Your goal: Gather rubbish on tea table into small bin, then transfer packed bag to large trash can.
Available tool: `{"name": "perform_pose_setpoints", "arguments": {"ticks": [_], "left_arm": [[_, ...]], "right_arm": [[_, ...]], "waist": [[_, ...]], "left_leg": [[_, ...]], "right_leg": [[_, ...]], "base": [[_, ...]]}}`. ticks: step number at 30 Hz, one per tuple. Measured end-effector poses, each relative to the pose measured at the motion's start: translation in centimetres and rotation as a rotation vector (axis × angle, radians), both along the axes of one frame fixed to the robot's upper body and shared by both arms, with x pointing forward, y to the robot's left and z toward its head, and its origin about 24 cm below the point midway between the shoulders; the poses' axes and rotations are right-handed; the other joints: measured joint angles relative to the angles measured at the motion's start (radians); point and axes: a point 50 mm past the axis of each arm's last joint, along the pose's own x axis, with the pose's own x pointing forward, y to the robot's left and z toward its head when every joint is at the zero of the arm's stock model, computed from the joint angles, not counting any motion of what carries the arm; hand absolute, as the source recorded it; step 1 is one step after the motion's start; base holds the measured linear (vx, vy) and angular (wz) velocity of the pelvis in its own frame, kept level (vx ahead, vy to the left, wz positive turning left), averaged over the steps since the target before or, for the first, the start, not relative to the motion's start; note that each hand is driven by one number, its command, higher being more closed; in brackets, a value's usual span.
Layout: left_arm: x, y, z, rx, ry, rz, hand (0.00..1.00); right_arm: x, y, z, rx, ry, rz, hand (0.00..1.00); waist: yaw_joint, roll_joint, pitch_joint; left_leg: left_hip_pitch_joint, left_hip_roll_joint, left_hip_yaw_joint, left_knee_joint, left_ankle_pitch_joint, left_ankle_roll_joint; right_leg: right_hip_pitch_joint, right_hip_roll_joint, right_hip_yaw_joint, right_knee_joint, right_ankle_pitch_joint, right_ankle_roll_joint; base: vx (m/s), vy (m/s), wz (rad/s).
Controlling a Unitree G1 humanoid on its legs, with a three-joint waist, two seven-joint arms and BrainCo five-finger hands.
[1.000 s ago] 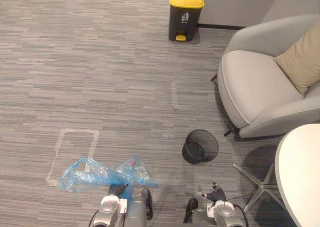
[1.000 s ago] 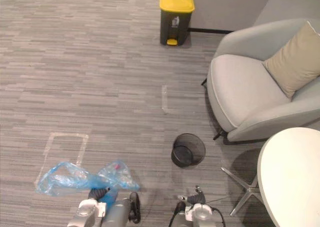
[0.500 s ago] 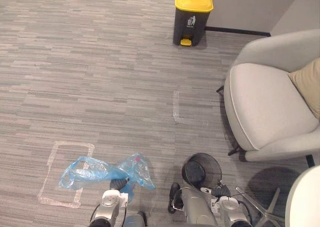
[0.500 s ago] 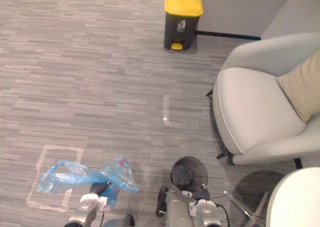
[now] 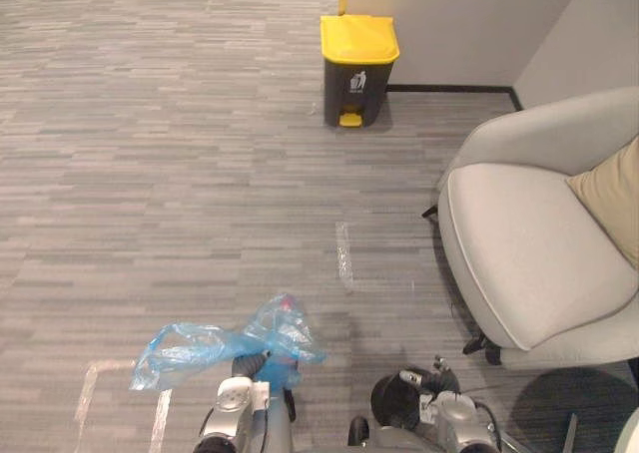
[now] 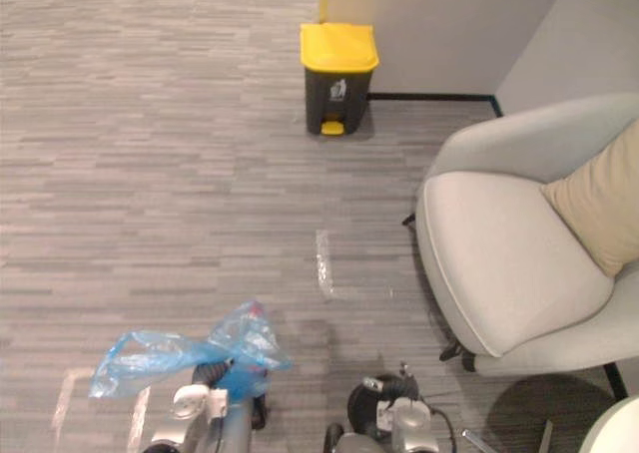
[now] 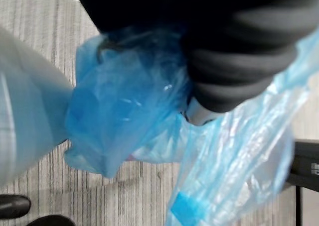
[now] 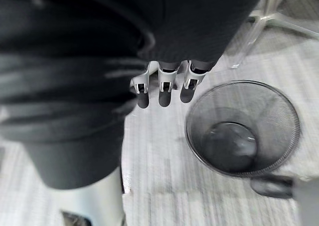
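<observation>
Item: blue bag (image 5: 190, 345) — neck bunched in the left hand (image 5: 248, 366), fingers clenched round it, body trailing to the robot's left. Destination: yellow-lidded trash can (image 5: 357, 69) — well apart, ahead and slightly right of that hand, lid down. Right hand (image 8: 159, 89): fingers relaxed, empty, above the mesh bin (image 8: 291, 136).

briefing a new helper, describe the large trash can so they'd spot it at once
At the far end of the grey carpet, a pale wall meets the floor. The large trash can stands at its foot, beyond the grey armchair. It is dark with a bright yellow lid and yellow pedal, unlike the small black mesh bin.
</observation>
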Motion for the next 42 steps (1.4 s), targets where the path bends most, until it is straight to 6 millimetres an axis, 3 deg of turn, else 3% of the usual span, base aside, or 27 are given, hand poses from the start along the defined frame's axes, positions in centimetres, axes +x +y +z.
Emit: {"name": "perform_pose_setpoints", "arguments": {"ticks": [3,4,6,9,10,11,12,13,14,15,17,18,19,21,23,25,26,27,28,30,33,36,37,39,40,41,42], "left_arm": [[-0.3,0.1,-0.1,0.021,0.013,-0.033,1.00],[-0.3,0.4,-0.1,0.034,0.015,-0.047,1.00],[-0.4,0.8,-0.1,0.054,0.020,-0.052,1.00],[0.2,1.4,0.2,0.066,0.005,-0.039,1.00],[0.3,1.6,0.3,0.065,-0.001,-0.025,1.00],[-0.1,1.5,0.0,0.062,0.018,-0.028,1.00],[0.0,1.2,0.0,0.059,0.015,-0.034,1.00],[0.4,0.6,0.1,0.049,0.004,-0.041,1.00],[0.2,0.8,0.1,0.050,0.008,-0.034,1.00],[-0.1,0.9,-0.1,0.042,0.014,-0.017,1.00],[-0.6,0.3,-0.3,0.008,0.017,0.015,1.00],[-1.0,-0.1,-0.5,-0.007,0.023,0.019,1.00],[-1.0,-0.3,-0.5,-0.012,0.023,0.020,1.00],[-1.0,-0.7,-0.3,-0.026,0.011,0.020,1.00],[-0.7,-0.8,-0.1,-0.028,-0.003,0.019,1.00],[-0.7,-1.1,-0.2,-0.033,0.000,0.013,1.00],[-1.1,-1.1,-0.5,-0.031,0.018,0.009,1.00],[-1.2,-1.0,-0.6,-0.028,0.024,0.011,1.00],[-1.4,-0.4,-0.7,-0.013,0.035,0.010,1.00],[-0.9,-0.6,-0.5,-0.011,0.024,-0.006,1.00],[-1.0,-0.7,-0.6,0.001,0.040,-0.035,1.00],[-0.9,0.0,-0.5,0.026,0.038,-0.038,1.00],[-0.8,0.4,-0.4,0.036,0.035,-0.032,1.00],[-0.4,0.5,-0.2,0.039,0.025,-0.027,1.00],[-0.2,0.6,-0.1,0.044,0.019,-0.030,1.00],[-0.1,1.2,0.0,0.058,0.017,-0.032,1.00],[-0.5,1.3,-0.2,0.062,0.034,-0.030,1.00]], "right_arm": [[0.1,0.3,0.0,0.005,-0.001,0.013,0.00],[0.2,0.5,0.0,0.007,0.000,0.021,0.00],[-0.1,0.6,-0.2,0.010,0.010,0.026,0.00],[0.6,0.7,0.1,0.005,-0.007,0.037,0.00],[0.8,0.6,0.2,0.003,-0.011,0.039,0.00],[1.1,-0.5,0.3,-0.026,-0.007,0.031,0.00],[0.8,-1.2,0.3,-0.041,-0.001,0.024,0.00],[0.1,-1.5,0.2,-0.045,0.011,0.017,0.00],[0.0,-1.4,0.1,-0.044,0.014,0.018,0.00],[-0.2,-1.0,0.0,-0.034,0.014,0.021,0.00],[0.0,-0.6,0.1,-0.029,0.010,0.031,0.00],[-0.7,-0.3,-0.2,-0.017,0.024,0.019,0.00],[-0.9,-0.2,-0.3,-0.014,0.029,0.016,0.00],[-0.8,0.1,-0.3,-0.002,0.026,0.009,0.00],[0.2,0.1,0.2,-0.003,-0.005,0.008,0.00],[0.2,-0.7,0.3,-0.015,-0.011,-0.016,0.00],[-0.2,-1.1,0.1,-0.024,0.012,-0.017,0.00],[-0.3,-1.1,0.0,-0.022,0.019,-0.017,0.00],[-0.4,-0.5,-0.2,-0.008,0.026,-0.016,0.00],[-0.7,-0.6,-0.3,-0.007,0.036,-0.016,0.00],[-0.6,-0.2,-0.3,-0.006,0.037,0.001,0.00],[-0.5,0.4,-0.4,-0.006,0.040,0.038,0.00],[-0.3,0.5,-0.3,-0.004,0.033,0.042,0.00],[-0.1,0.5,-0.2,-0.005,0.023,0.044,0.00],[0.1,0.6,-0.2,-0.005,0.020,0.045,0.00],[-0.1,0.6,-0.2,-0.003,0.027,0.045,0.00],[-0.2,0.3,-0.3,-0.009,0.034,0.039,0.00]], "waist": [[-0.004,0.011,0.005],[-0.013,0.009,0.008],[-0.020,0.008,0.013],[-0.041,0.013,0.017],[-0.044,0.008,0.017],[-0.051,0.031,0.008],[-0.067,0.030,0.009],[-0.073,0.029,0.015],[-0.067,0.040,0.002],[-0.061,0.033,0.006],[-0.048,0.061,0.021],[-0.031,0.056,0.024],[-0.026,0.052,0.023],[-0.010,0.031,0.024],[-0.008,0.027,0.026],[0.004,0.038,0.020],[0.017,0.056,0.010],[0.024,0.053,0.009],[0.021,0.021,-0.003],[0.021,0.010,-0.008],[0.007,0.013,-0.003],[-0.005,0.020,0.001],[-0.015,0.022,0.004],[-0.023,0.026,0.006],[-0.027,0.023,0.007],[-0.029,0.003,0.015],[-0.039,0.002,0.015]], "left_leg": [[0.087,-0.011,0.034,0.002,-0.077,0.019],[0.120,-0.018,0.034,-0.001,-0.100,0.022],[0.189,-0.023,0.035,-0.034,-0.133,0.031],[0.290,-0.016,0.033,-0.122,-0.149,0.018],[0.332,-0.015,0.036,-0.159,-0.157,0.001],[0.433,-0.002,-0.027,-0.246,-0.106,-0.076],[0.456,-0.003,-0.046,-0.229,-0.080,-0.082],[0.466,0.007,-0.046,-0.159,-0.079,-0.088],[0.454,0.028,-0.043,-0.109,-0.093,-0.105],[0.408,0.042,-0.035,0.054,-0.104,-0.121],[0.259,0.147,-0.029,0.448,0.028,-0.106],[0.183,0.184,-0.005,0.571,-0.064,-0.077],[0.163,0.186,0.002,0.580,-0.087,-0.076],[0.060,0.164,0.053,0.444,-0.143,-0.052],[-0.010,0.112,0.054,0.248,-0.136,-0.057],[-0.022,0.037,0.019,-0.082,-0.011,-0.065],[-0.022,0.021,-0.025,-0.140,0.136,-0.037],[-0.018,0.018,-0.035,-0.127,0.160,-0.004],[-0.016,-0.017,-0.011,-0.094,0.110,0.017],[-0.008,-0.040,0.019,-0.056,0.049,0.036],[0.117,-0.074,0.048,-0.073,-0.035,0.066],[0.258,-0.074,0.046,-0.143,-0.061,0.066],[0.322,-0.070,0.045,-0.189,-0.063,0.065],[0.362,-0.058,0.038,-0.221,-0.076,0.049],[0.375,-0.054,0.033,-0.234,-0.086,0.038],[0.410,-0.067,0.021,-0.256,-0.104,0.007],[0.426,-0.064,0.005,-0.256,-0.118,-0.009]], "right_leg": [[-0.166,-0.056,0.035,0.420,0.027,0.060],[-0.227,-0.068,0.038,0.558,0.010,0.046],[-0.298,-0.055,0.028,0.617,-0.026,0.015],[-0.397,0.000,-0.046,0.414,-0.033,-0.030],[-0.420,0.021,-0.075,0.248,0.030,-0.037],[-0.409,0.044,-0.094,0.241,0.129,-0.156],[-0.423,0.018,-0.112,0.353,0.107,-0.166],[-0.470,0.025,-0.134,0.444,0.060,-0.142],[-0.439,0.053,-0.128,0.304,0.080,-0.136],[-0.370,0.070,-0.147,0.187,0.122,-0.185],[-0.240,0.136,-0.124,0.088,0.091,-0.188],[-0.161,0.147,-0.118,0.046,0.078,-0.194],[-0.144,0.146,-0.116,0.036,0.079,-0.191],[-0.050,0.132,-0.095,-0.032,0.080,-0.189],[0.000,0.117,-0.082,-0.087,0.081,-0.171],[0.061,0.103,-0.046,-0.145,0.058,-0.113],[0.090,0.107,-0.016,-0.154,0.030,-0.072],[0.102,0.100,-0.005,-0.154,0.022,-0.059],[0.113,0.054,0.004,-0.140,0.005,-0.033],[0.053,0.011,0.019,0.006,-0.019,0.006],[-0.151,-0.059,0.059,0.542,-0.002,0.076],[-0.250,-0.052,0.028,0.678,-0.038,0.008],[-0.292,-0.039,-0.014,0.620,-0.055,-0.024],[-0.351,-0.012,-0.044,0.488,-0.054,-0.030],[-0.378,0.002,-0.053,0.367,-0.021,-0.030],[-0.371,0.020,-0.041,0.099,0.134,-0.040],[-0.357,0.026,-0.031,0.092,0.217,-0.081]], "base": [[0.34,0.193,-0.32],[0.22,0.067,0.07],[0.31,0.011,0.01],[0.36,-0.067,0.03],[1.09,-0.245,0.10],[1.12,-0.260,0.24],[1.17,-0.316,0.35],[0.40,-0.154,0.26],[0.45,-0.217,0.11],[0.34,-0.144,-0.15],[0.55,-0.120,-0.29],[0.47,-0.026,-0.25],[0.44,-0.003,-0.26],[0.45,0.009,-0.24],[0.44,0.075,-0.22],[0.49,0.185,-0.51],[0.48,0.241,-0.61],[0.53,0.250,-0.41],[0.54,0.218,-0.14],[0.52,0.216,-0.15],[0.48,0.201,-0.21],[0.42,0.073,-0.06],[0.26,-0.015,0.03],[0.28,-0.050,0.08],[0.40,-0.119,0.19],[0.42,-0.166,0.29],[0.44,-0.174,0.24]]}}
